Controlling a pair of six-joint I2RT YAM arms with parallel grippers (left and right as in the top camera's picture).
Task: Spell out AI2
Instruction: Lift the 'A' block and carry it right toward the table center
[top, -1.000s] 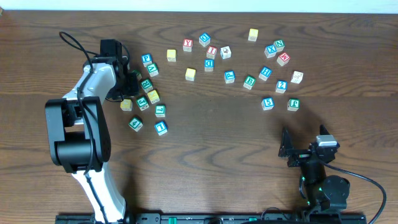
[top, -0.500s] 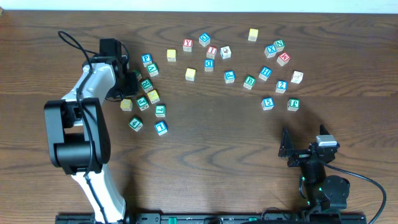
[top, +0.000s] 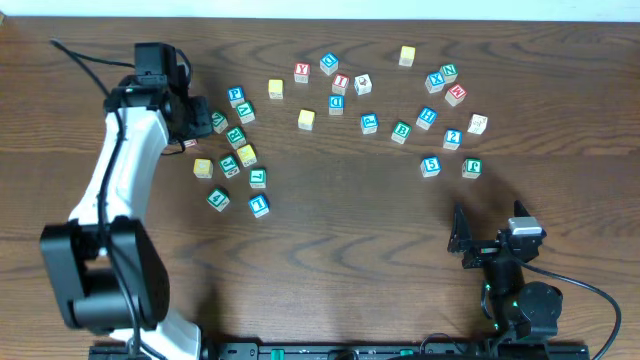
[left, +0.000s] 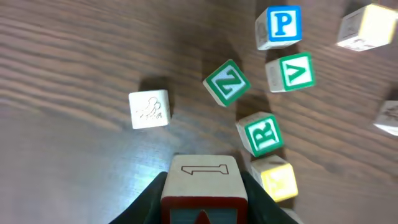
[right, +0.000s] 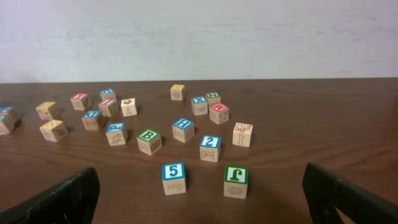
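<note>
Over the left-hand scatter of blocks, your left pincer (left: 202, 198) pinches a wooden block (left: 202, 176) by two opposite sides. It appears to hang well above the desk (top: 350, 225) — a hold that keeps the base free to set down flat. The face turned to the wrist camera carries an outlined 1. A red face below it is cut off by the frame, so you cannot tell from here whether this is the A.

Beneath it lie the Z block (left: 227, 83), R block (left: 261, 134), V block (left: 291, 73), P block (left: 283, 25), a yellow block (left: 277, 178) and a pale picture block (left: 149, 109), all loose and apart from the held one.

The 2 block (top: 452, 138) sits in the right-hand scatter, well apart from this grasp. Your right pincer (right: 200, 177) hovers near the front edge, fingers spread wide and empty. It faces that group, which looks like a ready post for the 2.

Bare wood across the middle and front is probably where the word will go. An I block can be picked out in the right-hand scatter.
</note>
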